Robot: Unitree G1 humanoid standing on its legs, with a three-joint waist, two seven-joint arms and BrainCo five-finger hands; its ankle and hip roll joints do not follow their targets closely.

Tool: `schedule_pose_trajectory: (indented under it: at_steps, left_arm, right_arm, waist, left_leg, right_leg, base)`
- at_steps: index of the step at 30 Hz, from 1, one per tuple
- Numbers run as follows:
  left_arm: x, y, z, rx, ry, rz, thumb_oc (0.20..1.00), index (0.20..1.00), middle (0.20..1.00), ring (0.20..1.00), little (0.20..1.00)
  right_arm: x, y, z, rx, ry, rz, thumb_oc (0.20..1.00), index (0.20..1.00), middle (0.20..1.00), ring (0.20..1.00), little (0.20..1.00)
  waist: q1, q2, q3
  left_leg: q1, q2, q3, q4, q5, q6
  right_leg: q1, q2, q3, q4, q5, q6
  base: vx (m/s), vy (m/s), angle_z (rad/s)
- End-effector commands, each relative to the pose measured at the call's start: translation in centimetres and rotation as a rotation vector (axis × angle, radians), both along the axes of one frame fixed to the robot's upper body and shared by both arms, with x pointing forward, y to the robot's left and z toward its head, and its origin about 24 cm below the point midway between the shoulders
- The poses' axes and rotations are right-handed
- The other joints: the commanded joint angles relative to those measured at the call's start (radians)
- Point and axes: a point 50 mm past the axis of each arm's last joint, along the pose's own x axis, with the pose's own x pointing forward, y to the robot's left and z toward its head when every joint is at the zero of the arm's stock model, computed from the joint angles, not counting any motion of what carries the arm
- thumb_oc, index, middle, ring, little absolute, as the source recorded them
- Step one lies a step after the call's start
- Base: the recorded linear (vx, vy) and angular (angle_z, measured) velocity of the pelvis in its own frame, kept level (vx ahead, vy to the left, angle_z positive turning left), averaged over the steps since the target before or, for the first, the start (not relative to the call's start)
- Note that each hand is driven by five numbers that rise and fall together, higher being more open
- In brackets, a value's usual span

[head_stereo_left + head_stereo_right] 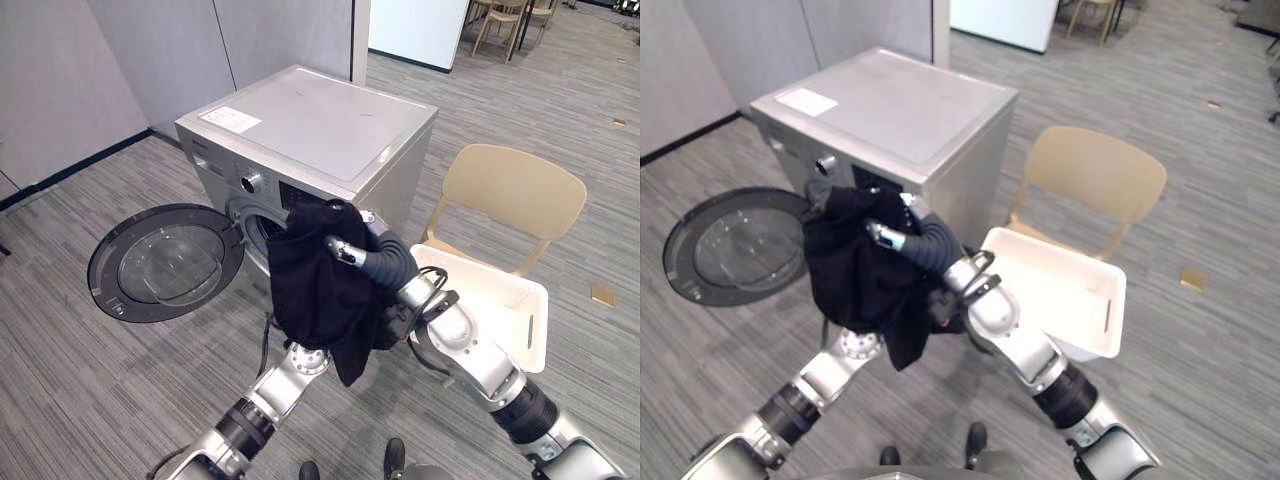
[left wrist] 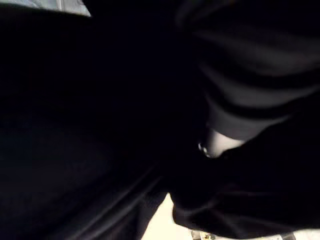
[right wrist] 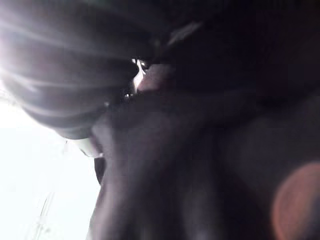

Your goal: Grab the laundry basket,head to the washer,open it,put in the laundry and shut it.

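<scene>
We see a boxy silver-grey washer (image 1: 310,130) with a flat metal top, standing on striped grey carpet (image 1: 90,400). Its round, dark-rimmed glass door (image 1: 165,262) hangs open to the left. Beside it to the right, a white plastic laundry basket (image 1: 510,305) sits on a tan moulded chair (image 1: 515,190). Black, limp laundry (image 1: 320,290) hangs at the washer's opening, draped over our left hand. Our right hand (image 1: 345,250) shows a fingertip amid the cloth; it grips the cloth, but we cannot tell our left hand's grip.
</scene>
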Motion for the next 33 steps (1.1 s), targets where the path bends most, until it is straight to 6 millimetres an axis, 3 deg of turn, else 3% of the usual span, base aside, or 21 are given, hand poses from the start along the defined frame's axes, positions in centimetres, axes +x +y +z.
schedule_pose_trajectory:
  at_steps: [1,2,6,7,8,9,10,12,15,16,19,20,21,25,26,27,29,30,31,32,33]
  left_arm:
    - [1.0,0.3,3.0,-0.066,-0.139,0.011,0.200,0.200,0.200,0.200,0.200]
    - [0.7,2.3,3.0,-0.061,-0.143,0.060,0.200,0.200,0.200,0.200,0.200]
    - [0.4,3.5,3.0,-0.050,-0.144,0.081,0.200,0.200,0.200,0.200,0.200]
    - [0.0,5.0,2.8,-0.038,-0.134,0.104,0.200,0.200,0.200,0.200,0.200]
    - [0.0,5.0,2.8,-0.038,-0.134,0.104,0.200,0.200,0.200,0.200,0.200]
    - [-0.8,7.0,2.6,-0.015,-0.123,0.136,0.200,0.200,0.200,0.200,0.200]
    - [-0.8,7.1,2.5,-0.015,-0.121,0.136,0.200,0.200,0.200,0.200,0.200]
    - [-1.8,9.4,2.0,0.033,-0.093,0.171,0.200,0.200,0.200,0.200,0.200]
    - [-2.4,10.6,1.5,0.058,-0.066,0.190,0.200,0.200,0.200,0.200,0.200]
    - [-3.2,12.1,0.7,0.099,-0.021,0.217,0.200,0.200,0.200,0.200,0.200]
    - [-4.1,13.6,0.0,0.132,0.025,0.242,0.200,0.200,0.200,0.200,0.200]
    - [-4.8,15.0,-1.1,0.169,0.086,0.279,0.200,0.200,0.200,0.200,0.200]
    - [-4.9,15.0,-1.1,0.169,0.087,0.279,0.200,0.200,0.200,0.200,0.200]
    - [-7.3,18.0,-3.9,0.227,0.237,0.389,0.200,0.200,0.200,0.200,0.200]
    - [-7.3,18.0,-3.9,0.227,0.238,0.389,0.200,0.200,0.200,0.200,0.200]
    - [-8.7,19.1,-5.6,0.224,0.327,0.438,0.200,0.200,0.200,0.200,0.200]
    - [-9.3,19.5,-6.4,0.223,0.370,0.460,0.200,0.200,0.200,0.200,0.200]
    - [-10.7,20.2,-8.1,0.217,0.453,0.507,0.200,0.200,0.200,0.200,0.200]
    - [-10.7,20.2,-8.1,0.217,0.453,0.507,0.200,0.200,0.200,0.200,0.200]
    - [-12.2,20.9,-9.7,0.181,0.536,0.573,0.200,0.200,0.200,0.200,0.200]
    - [-12.2,20.9,-9.7,0.181,0.535,0.573,0.200,0.200,0.200,0.200,0.200]
  right_arm:
    - [-0.1,-0.5,2.4,0.093,-0.113,-0.023,0.200,0.200,0.200,0.200,0.200]
    - [0.3,-2.6,0.9,0.023,-0.086,-0.132,0.200,0.200,0.200,0.200,0.200]
    - [0.4,-3.7,0.1,-0.019,-0.068,-0.184,0.200,0.200,0.200,0.200,0.200]
    - [0.4,-5.2,-0.8,-0.080,-0.058,-0.258,0.495,0.495,0.495,0.495,0.495]
    - [0.4,-5.2,-0.8,-0.080,-0.058,-0.258,0.495,0.495,0.495,0.495,0.495]
    - [0.4,-7.7,-1.9,-0.180,-0.044,-0.362,1.000,1.000,1.000,1.000,1.000]
    - [0.4,-7.8,-1.9,-0.181,-0.043,-0.361,1.000,1.000,1.000,1.000,1.000]
    - [-0.1,-10.3,-2.8,-0.304,-0.044,-0.458,1.000,1.000,1.000,1.000,1.000]
    - [-0.5,-11.5,-3.4,-0.376,-0.043,-0.496,1.000,1.000,1.000,1.000,1.000]
    - [-1.0,-13.0,-4.1,-0.467,-0.025,-0.529,1.000,1.000,1.000,1.000,1.000]
    - [-1.5,-14.1,-5.0,-0.559,0.001,-0.548,1.000,1.000,1.000,1.000,1.000]
    - [-2.0,-15.3,-6.1,-0.642,0.043,-0.569,1.000,1.000,1.000,1.000,1.000]
    - [-2.0,-15.3,-6.1,-0.643,0.043,-0.569,1.000,1.000,1.000,1.000,1.000]
    - [-3.6,-17.7,-9.5,-0.767,0.201,-0.605,1.000,1.000,1.000,1.000,1.000]
    - [-3.7,-17.7,-9.5,-0.768,0.202,-0.604,1.000,1.000,1.000,1.000,1.000]
    - [-4.3,-18.4,-11.3,-0.804,0.289,-0.603,1.000,1.000,1.000,1.000,1.000]
    - [-4.7,-18.7,-12.2,-0.805,0.331,-0.604,1.000,1.000,1.000,1.000,1.000]
    - [-5.1,-19.3,-13.7,-0.827,0.402,-0.612,1.000,1.000,1.000,1.000,1.000]
    - [-5.1,-19.3,-13.7,-0.827,0.402,-0.612,1.000,1.000,1.000,1.000,1.000]
    - [-5.6,-19.9,-15.6,-0.842,0.492,-0.631,1.000,1.000,1.000,1.000,1.000]
    - [-5.5,-19.9,-15.6,-0.841,0.491,-0.630,1.000,1.000,1.000,1.000,1.000]
  waist:
    - [-0.005,-0.047,-0.026]
    - [-0.007,-0.040,-0.029]
    - [-0.009,-0.036,-0.031]
    - [-0.010,-0.032,-0.034]
    - [-0.010,-0.032,-0.034]
    - [-0.011,-0.027,-0.036]
    - [-0.011,-0.027,-0.037]
    - [-0.011,-0.023,-0.036]
    - [-0.011,-0.021,-0.036]
    - [-0.010,-0.019,-0.029]
    - [-0.009,-0.019,-0.032]
    - [-0.008,-0.018,-0.028]
    - [-0.008,-0.018,-0.029]
    - [-0.004,-0.016,-0.016]
    - [-0.005,-0.016,-0.017]
    - [-0.001,-0.013,-0.008]
    - [0.000,-0.012,-0.005]
    - [0.005,-0.011,0.003]
    - [0.005,-0.011,0.003]
    - [0.015,-0.010,0.017]
    - [0.014,-0.010,0.018]
  left_leg:
    - [0.007,-0.045,-0.008,-0.007,-0.098,0.011]
    - [0.007,-0.047,-0.003,-0.007,-0.099,0.012]
    - [0.008,-0.048,-0.001,-0.007,-0.099,0.013]
    - [0.010,-0.050,-0.001,-0.007,-0.100,0.014]
    - [0.010,-0.050,-0.001,-0.007,-0.100,0.014]
    - [0.014,-0.052,-0.002,-0.007,-0.102,0.015]
    - [0.015,-0.052,-0.002,-0.007,-0.102,0.015]
    - [0.020,-0.052,-0.003,-0.007,-0.104,0.015]
    - [0.022,-0.053,-0.004,-0.007,-0.103,0.014]
    - [0.029,-0.051,-0.006,-0.007,-0.107,0.013]
    - [0.022,-0.051,-0.008,-0.007,-0.101,0.013]
    - [0.021,-0.050,-0.010,-0.007,-0.099,0.012]
    - [0.021,-0.050,-0.010,-0.007,-0.099,0.012]
    - [0.017,-0.050,-0.018,-0.007,-0.095,0.012]
    - [0.017,-0.050,-0.018,-0.007,-0.095,0.012]
    - [0.014,-0.050,-0.023,-0.007,-0.091,0.014]
    - [0.013,-0.050,-0.024,-0.007,-0.090,0.014]
    - [0.014,-0.050,-0.027,-0.007,-0.088,0.016]
    - [0.013,-0.050,-0.027,-0.007,-0.088,0.016]
    - [0.011,-0.049,-0.034,-0.007,-0.083,0.019]
    - [0.011,-0.049,-0.035,-0.007,-0.082,0.018]
  right_leg:
    - [0.122,0.000,0.052,-0.110,-0.038,0.084]
    - [0.123,-0.003,0.055,-0.114,-0.035,0.088]
    - [0.124,-0.004,0.057,-0.116,-0.032,0.089]
    - [0.129,-0.005,0.059,-0.117,-0.033,0.091]
    - [0.129,-0.005,0.059,-0.117,-0.033,0.091]
    - [0.134,-0.007,0.060,-0.116,-0.034,0.093]
    - [0.135,-0.007,0.060,-0.116,-0.034,0.093]
    - [0.140,-0.009,0.057,-0.116,-0.037,0.094]
    - [0.143,-0.009,0.056,-0.115,-0.038,0.095]
    - [0.151,-0.008,0.054,-0.113,-0.043,0.096]
    - [0.145,-0.009,0.053,-0.114,-0.041,0.096]
    - [0.144,-0.008,0.051,-0.112,-0.042,0.095]
    - [0.144,-0.008,0.050,-0.112,-0.042,0.095]
    - [0.143,-0.007,0.046,-0.108,-0.048,0.093]
    - [0.143,-0.007,0.046,-0.107,-0.049,0.093]
    - [0.140,-0.006,0.045,-0.104,-0.053,0.089]
    - [0.139,-0.005,0.045,-0.101,-0.056,0.088]
    - [0.140,-0.006,0.042,-0.098,-0.060,0.084]
    - [0.140,-0.006,0.042,-0.098,-0.060,0.084]
    - [0.136,-0.003,0.041,-0.089,-0.071,0.078]
    - [0.136,-0.003,0.041,-0.088,-0.072,0.078]
  base:
    - [0.01,0.044,-0.01]
    - [0.01,0.033,-0.03]
    - [0.01,0.015,-0.02]
    - [0.02,0.018,-0.05]
    - [0.05,0.034,-0.10]
    - [0.03,0.016,-0.07]
    - [0.05,0.022,-0.04]
    - [0.04,0.009,-0.02]
    - [0.03,-0.001,0.00]
    - [0.00,0.000,0.00]
    - [0.00,0.000,0.00]
    - [0.00,0.000,0.00]
    - [0.00,0.000,0.00]
    - [0.00,0.000,0.00]
    - [0.00,0.000,0.00]
    - [0.00,0.000,0.00]
    - [-0.01,-0.015,0.04]
    - [-0.01,-0.010,0.07]
    - [-0.02,-0.029,0.12]
    - [-0.01,-0.020,0.14]
    - [-0.01,-0.020,0.13]
